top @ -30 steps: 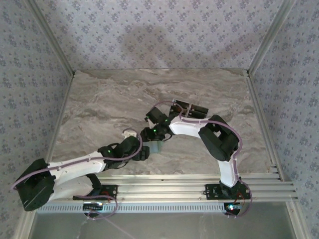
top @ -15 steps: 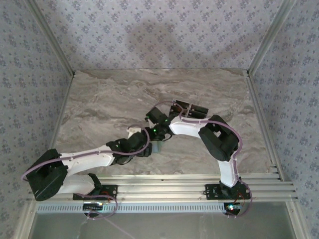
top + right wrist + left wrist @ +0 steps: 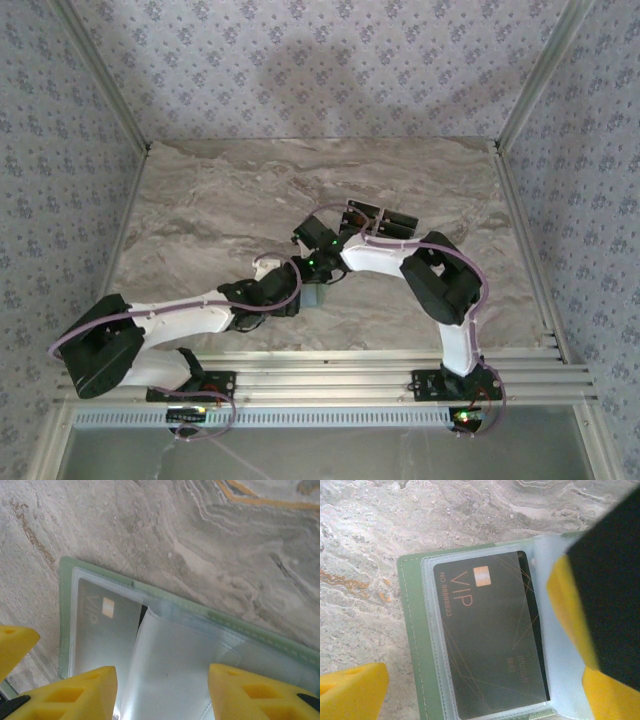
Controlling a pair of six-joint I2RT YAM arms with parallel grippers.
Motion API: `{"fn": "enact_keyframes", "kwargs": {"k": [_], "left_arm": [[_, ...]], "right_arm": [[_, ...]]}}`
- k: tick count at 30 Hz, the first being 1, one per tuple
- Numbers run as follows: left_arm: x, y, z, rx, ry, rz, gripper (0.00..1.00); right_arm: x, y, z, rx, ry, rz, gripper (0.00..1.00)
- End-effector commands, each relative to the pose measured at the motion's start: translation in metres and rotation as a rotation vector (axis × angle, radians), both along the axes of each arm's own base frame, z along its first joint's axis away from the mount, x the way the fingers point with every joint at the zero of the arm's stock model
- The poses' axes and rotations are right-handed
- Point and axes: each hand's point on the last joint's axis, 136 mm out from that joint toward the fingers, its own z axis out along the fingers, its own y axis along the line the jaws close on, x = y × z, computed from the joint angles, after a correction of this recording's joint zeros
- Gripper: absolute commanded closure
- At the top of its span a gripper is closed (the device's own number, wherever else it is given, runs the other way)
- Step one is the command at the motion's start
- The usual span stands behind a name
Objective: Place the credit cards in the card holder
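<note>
While both wrists crowd together just below the centre of the top view, I see the card holder (image 3: 412,630) lying open on the marble table (image 3: 365,540), its green edge running down the left-centre of the left wrist view. One dark credit card (image 3: 490,645) marked VIP sits inside its clear pocket. My left gripper (image 3: 480,695) hangs over it with jaws spread wide, gripping nothing. My right gripper (image 3: 167,690) has jaws partly apart at the bottom of its frame, a raised clear sleeve (image 3: 180,665) between them; I cannot tell whether they touch it.
</note>
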Motion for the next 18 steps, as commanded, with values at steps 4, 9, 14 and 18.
{"fn": "enact_keyframes", "kwargs": {"k": [4, 9, 14, 18], "left_arm": [[-0.006, 0.013, -0.011, 0.043, 0.016, 0.028, 0.01], [-0.007, 0.014, -0.013, 0.046, 0.018, 0.03, 0.01], [-0.007, 0.015, -0.013, 0.046, 0.017, 0.032, 0.01], [-0.007, 0.015, -0.014, 0.045, 0.018, 0.034, 0.01]], "right_arm": [[-0.004, -0.009, 0.026, 0.021, -0.007, -0.034, 0.47], [-0.013, -0.02, 0.013, -0.002, 0.017, -0.048, 0.47], [-0.015, -0.023, 0.005, -0.008, 0.028, -0.06, 0.47], [-0.016, -0.023, -0.002, -0.015, 0.04, -0.06, 0.47]]}}
